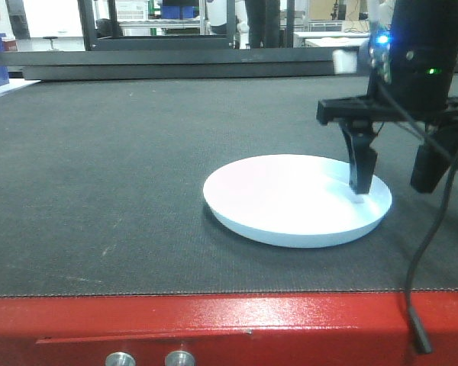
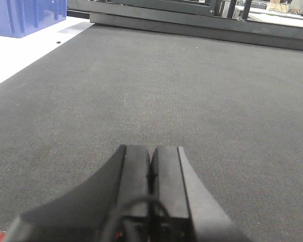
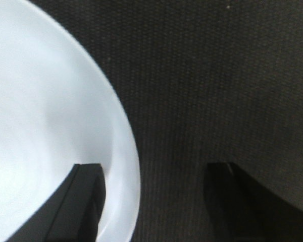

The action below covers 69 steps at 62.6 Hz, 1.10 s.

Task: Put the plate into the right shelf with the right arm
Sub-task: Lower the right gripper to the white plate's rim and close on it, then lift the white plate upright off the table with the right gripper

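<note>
Within the wide-open span of the right gripper [image 1: 395, 184] lies the right-hand rim of the plate [image 1: 290, 202]. The inner finger [image 3: 83, 201] stands over the plate's white floor just inside the rim. The outer finger [image 3: 237, 201] hangs over the dark mat [image 1: 137, 168], clear of the rim. Whether the inner tip touches the glaze cannot be confirmed.

Step in hand, as judged: securing the rim before lifting. Recommendations:
- bring the outer finger low enough to catch under the rim's edge before closing;
- close squarely across the rim, since a skewed pinch may push the plate along the mat;
- keep the plate level on lifting, as one-sided support invites tipping.

Plate: plain white, round, shallow, with a gently raised rim and a glossy finish. It is likely to be slippery under hard pads. It lies flat on the mat, empty.

The left gripper [image 2: 151, 166] has its fingers pressed together, empty, above bare mat. The shelf is not identifiable in these views.
</note>
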Motion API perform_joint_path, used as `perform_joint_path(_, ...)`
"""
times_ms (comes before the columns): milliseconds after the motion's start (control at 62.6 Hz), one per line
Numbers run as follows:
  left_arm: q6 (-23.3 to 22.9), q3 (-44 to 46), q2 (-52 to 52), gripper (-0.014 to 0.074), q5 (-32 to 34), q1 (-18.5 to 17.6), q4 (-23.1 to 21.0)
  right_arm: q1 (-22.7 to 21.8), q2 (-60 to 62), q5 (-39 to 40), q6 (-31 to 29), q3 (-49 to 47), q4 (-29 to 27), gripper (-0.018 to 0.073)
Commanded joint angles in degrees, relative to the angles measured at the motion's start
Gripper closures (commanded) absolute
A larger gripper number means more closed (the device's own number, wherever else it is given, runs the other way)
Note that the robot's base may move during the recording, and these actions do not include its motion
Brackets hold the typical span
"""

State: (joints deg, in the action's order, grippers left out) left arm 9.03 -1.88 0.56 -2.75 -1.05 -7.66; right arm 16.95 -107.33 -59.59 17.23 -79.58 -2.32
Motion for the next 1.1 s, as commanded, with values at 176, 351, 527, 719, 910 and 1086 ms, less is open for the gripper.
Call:
perform_joint_path(176,-0.4,-0.6,0.6,0.0725,5.2,-0.1,-0.5,0.2,2.3,2.3,5.0,-2.0,0.0,0.0206)
perform_joint_path(351,-0.4,-0.6,0.6,0.0725,5.2,-0.1,-0.5,0.2,2.2,2.3,5.0,-2.0,1.0,0.0396)
perform_joint_path(527,-0.4,-0.6,0.6,0.0725,5.2,-0.1,-0.5,0.2,3.6,2.0,4.4,-2.0,1.3,0.0505)
perform_joint_path(719,-0.4,-0.6,0.6,0.0725,5.2,-0.1,-0.5,0.2,8.3,2.4,-0.5,-2.0,1.2,0.0505)
perform_joint_path(910,-0.4,-0.6,0.6,0.0725,5.2,-0.1,-0.5,0.0,16.3,12.5,-6.4,3.9,0.8,0.0505)
perform_joint_path(1086,-0.4,-0.6,0.6,0.0725,5.2,-0.1,-0.5,-1.4,28.1,30.5,-9.4,15.5,0.5,0.0505)
